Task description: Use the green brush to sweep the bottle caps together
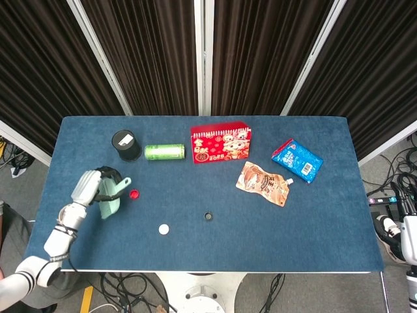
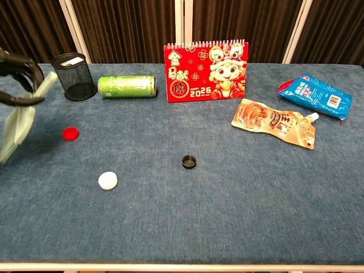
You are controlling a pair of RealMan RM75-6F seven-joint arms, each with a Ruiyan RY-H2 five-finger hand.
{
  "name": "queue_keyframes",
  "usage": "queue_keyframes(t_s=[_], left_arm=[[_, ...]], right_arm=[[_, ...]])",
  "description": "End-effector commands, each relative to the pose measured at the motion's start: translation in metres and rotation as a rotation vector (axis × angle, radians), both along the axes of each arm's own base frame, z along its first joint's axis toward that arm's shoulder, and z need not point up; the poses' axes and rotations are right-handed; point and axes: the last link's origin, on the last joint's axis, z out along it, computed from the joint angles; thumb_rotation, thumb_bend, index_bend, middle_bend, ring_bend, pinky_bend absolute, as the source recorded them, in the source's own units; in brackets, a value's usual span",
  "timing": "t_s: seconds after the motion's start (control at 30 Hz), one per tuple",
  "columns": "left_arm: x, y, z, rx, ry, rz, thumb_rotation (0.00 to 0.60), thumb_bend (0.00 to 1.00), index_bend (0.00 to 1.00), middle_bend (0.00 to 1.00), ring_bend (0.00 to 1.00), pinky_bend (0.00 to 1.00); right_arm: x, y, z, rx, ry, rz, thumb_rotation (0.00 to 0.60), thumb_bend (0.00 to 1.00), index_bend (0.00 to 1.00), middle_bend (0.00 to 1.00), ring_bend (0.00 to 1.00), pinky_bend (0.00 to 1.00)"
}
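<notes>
L hand (image 2: 14, 71) holds green brush (image 2: 17, 122) | red cap (image 2: 70, 133) beside

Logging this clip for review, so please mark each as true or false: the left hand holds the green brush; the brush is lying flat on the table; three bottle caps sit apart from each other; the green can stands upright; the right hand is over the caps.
1. The left hand holds the green brush: true.
2. The brush is lying flat on the table: false; it is lifted in the hand.
3. The red cap, white cap and black cap sit apart: true.
4. The green can stands upright: false; it lies on its side.
5. The right hand is over the caps: false; neither view shows that hand.
</notes>
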Motion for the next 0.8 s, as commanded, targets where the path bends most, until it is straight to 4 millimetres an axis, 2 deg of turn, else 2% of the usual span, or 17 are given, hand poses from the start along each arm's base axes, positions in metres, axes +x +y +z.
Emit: queue_keyframes(t_s=[0.03,0.53,0.8], left_arm=[[0.000,0.020,-0.005,0.001,-0.055,-0.006,0.600,0.38,0.54,0.58,0.38,0.45],[0.014,0.043,-0.048,-0.144,-0.066,-0.049,0.600,0.38,0.56,0.58,0.38,0.45],[0.049,0.048,-0.070,-0.244,-0.113,-0.153,0.600,0.38,0.56,0.58,0.38,0.44]], right_arm=[[0.001,0.001,0.000,-0.002,0.002,0.001,0.600,0.23,0.02,0.16,0.00,0.00],[0.010,0.005,0.000,-0.010,0.018,-0.013,0.600,0.23,0.02,0.16,0.00,0.00],[0.014,0.007,-0.002,-0.007,0.030,-0.020,0.600,0.23,0.02,0.16,0.00,0.00]])
